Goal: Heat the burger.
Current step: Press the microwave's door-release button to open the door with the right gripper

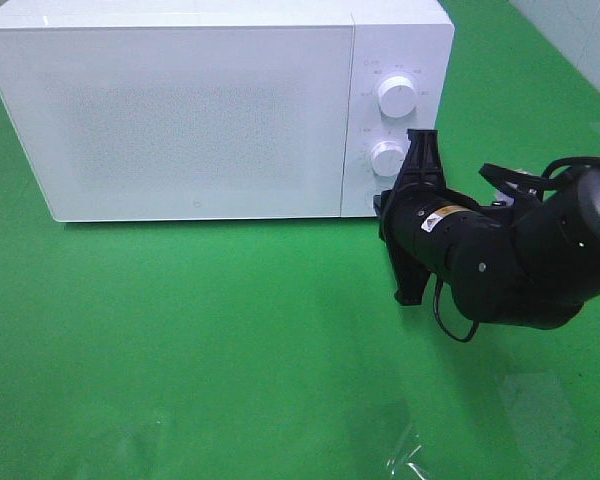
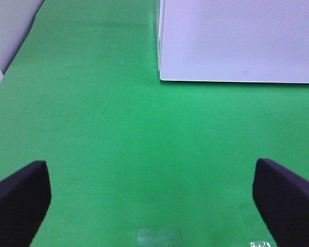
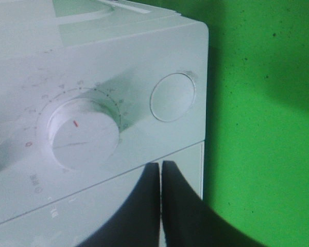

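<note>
Microwave point(image 1: 180, 110) shut — right gripper point(image 3: 160, 169), jaws together, near its lower knob point(image 3: 85, 136).

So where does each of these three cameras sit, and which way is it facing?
Exterior high: up high, looking down on the green table and white microwave; right arm shows, right gripper at the panel.
Left wrist: on the left arm, facing along the table toward the microwave; left gripper shows, open.
Right wrist: on the right arm, close up on a knob and round button; shut fingers show.
Shared: all three see the microwave.
</note>
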Robot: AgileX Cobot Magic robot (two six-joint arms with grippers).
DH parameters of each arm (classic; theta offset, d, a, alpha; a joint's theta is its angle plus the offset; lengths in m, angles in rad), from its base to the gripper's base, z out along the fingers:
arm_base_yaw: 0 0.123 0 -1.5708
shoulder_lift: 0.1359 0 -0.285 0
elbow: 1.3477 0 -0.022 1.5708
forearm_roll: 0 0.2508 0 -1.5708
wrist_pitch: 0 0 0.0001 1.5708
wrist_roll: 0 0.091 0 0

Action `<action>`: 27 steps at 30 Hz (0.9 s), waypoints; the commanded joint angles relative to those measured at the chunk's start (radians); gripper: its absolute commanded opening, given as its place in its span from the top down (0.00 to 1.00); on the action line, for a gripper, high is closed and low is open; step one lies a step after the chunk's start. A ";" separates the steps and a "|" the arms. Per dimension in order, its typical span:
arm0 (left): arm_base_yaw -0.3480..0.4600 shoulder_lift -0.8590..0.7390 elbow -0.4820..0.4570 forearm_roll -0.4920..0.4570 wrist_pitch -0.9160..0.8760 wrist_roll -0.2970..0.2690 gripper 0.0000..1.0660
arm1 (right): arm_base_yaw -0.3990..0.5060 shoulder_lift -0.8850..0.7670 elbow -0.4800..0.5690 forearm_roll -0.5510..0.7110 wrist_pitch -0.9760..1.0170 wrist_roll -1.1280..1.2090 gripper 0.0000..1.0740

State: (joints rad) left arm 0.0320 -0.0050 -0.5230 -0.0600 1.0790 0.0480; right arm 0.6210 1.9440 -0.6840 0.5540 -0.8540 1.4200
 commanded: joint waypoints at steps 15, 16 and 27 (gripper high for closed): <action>0.001 -0.005 0.003 0.002 -0.010 -0.002 0.06 | -0.088 0.125 -0.146 -0.055 0.075 0.026 1.00; 0.001 -0.005 0.003 0.002 -0.010 -0.002 0.06 | -0.088 0.135 -0.161 -0.055 0.081 0.030 1.00; 0.001 -0.005 0.003 0.002 -0.010 -0.002 0.06 | -0.094 0.188 -0.213 -0.032 0.047 0.031 1.00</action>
State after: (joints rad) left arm 0.0320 -0.0050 -0.5230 -0.0600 1.0790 0.0480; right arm 0.5330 2.1290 -0.8790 0.5220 -0.7890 1.4440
